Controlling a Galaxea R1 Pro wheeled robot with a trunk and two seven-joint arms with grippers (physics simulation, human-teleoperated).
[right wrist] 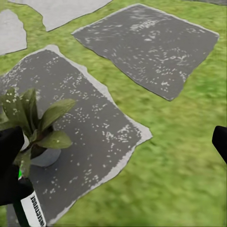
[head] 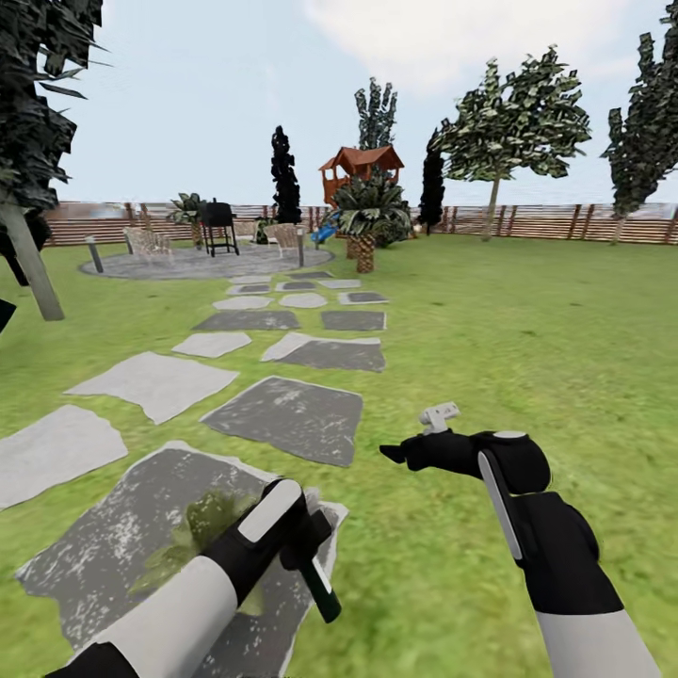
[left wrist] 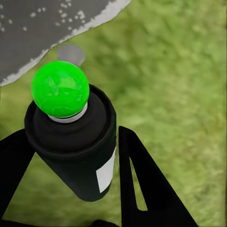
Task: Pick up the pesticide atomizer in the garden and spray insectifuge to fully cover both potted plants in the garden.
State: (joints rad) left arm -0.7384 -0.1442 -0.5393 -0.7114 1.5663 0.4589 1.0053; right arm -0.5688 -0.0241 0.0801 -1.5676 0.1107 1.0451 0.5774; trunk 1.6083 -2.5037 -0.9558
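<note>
Left gripper (left wrist: 71, 184) clamped on the pesticide atomizer (left wrist: 75, 142), a dark cylinder with a white label and a bright green rounded cap; one finger (left wrist: 142, 189) lies flat against each side of the body. In the head view the atomizer (head: 315, 565) hangs near and left of centre, just right of one potted plant (head: 202, 532) standing on a grey paving slab (head: 104, 546). In the right wrist view that plant (right wrist: 38, 127) shows broad green leaves in a small pale pot. Right gripper (head: 414, 447), near right, holds nothing; its jaws stand wide apart. The bottle is probably light and rigid, with a smooth wall liable to slip or twist; a grip around mid-body, below the cap, seems soundest. Stepping slabs lead across the garden lawn (head: 527, 339) to a round paved patio.
</note>
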